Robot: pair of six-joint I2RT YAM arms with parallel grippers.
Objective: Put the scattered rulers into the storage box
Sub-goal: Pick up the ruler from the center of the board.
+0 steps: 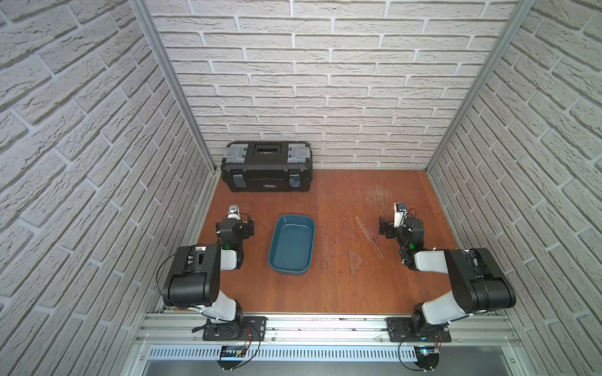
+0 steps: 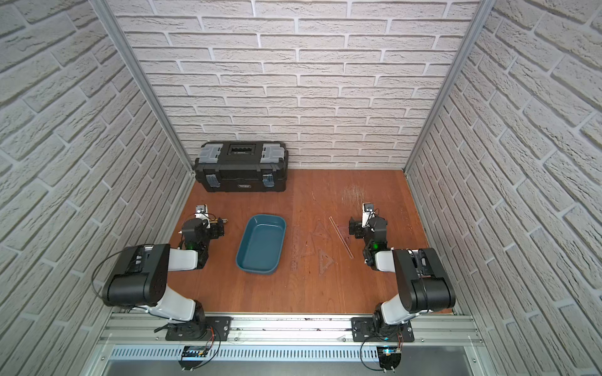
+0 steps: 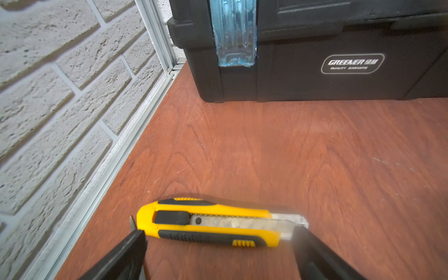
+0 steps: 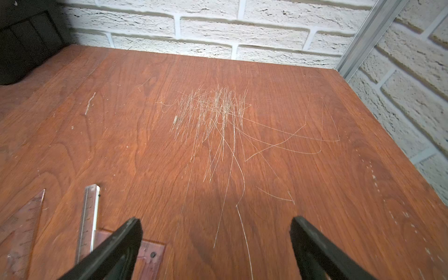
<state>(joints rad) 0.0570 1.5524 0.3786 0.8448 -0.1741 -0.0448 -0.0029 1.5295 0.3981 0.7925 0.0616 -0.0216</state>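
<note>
Scene: Seen from above, a two-arm robot cell with white brick-patterned walls and a reddish wood counter (image 1: 325, 293).
Storage box: The teal storage box (image 1: 291, 247) (image 2: 260, 244) stands on the counter a little left of centre. It is between the left arm (image 1: 228, 257) and the rulers, with its long side running front to back.
Rulers: The clear rulers (image 1: 369, 237) lie flat on the counter, all outside the box, between it and the right arm (image 1: 430, 260).
Straight strips: One long strip (image 2: 295, 247) lies just beside the box's right wall. Another long strip (image 2: 341, 237) lies slanted, near the right arm.
Set squares: In both top views, hollow triangles (image 1: 356, 258) (image 2: 321, 231) lie scattered between the two strips. They are faint against the wood.
Left jaws: In the left wrist view they stand wide open and hold nothing. One black finger (image 3: 126, 257) shows at each end of a yellow utility knife (image 3: 208, 224) lying on the counter. I cannot tell whether they touch it.
Right jaws: In the right wrist view they are spread wide, empty, over bare scratched wood (image 4: 213, 109). One finger (image 4: 116, 247) overlaps the end of a pink-tinted ruler (image 4: 150, 254), beside a clear strip (image 4: 87, 218).
Toolbox: A closed black toolbox (image 1: 267, 166) stands at the back wall, behind the left arm.
</note>
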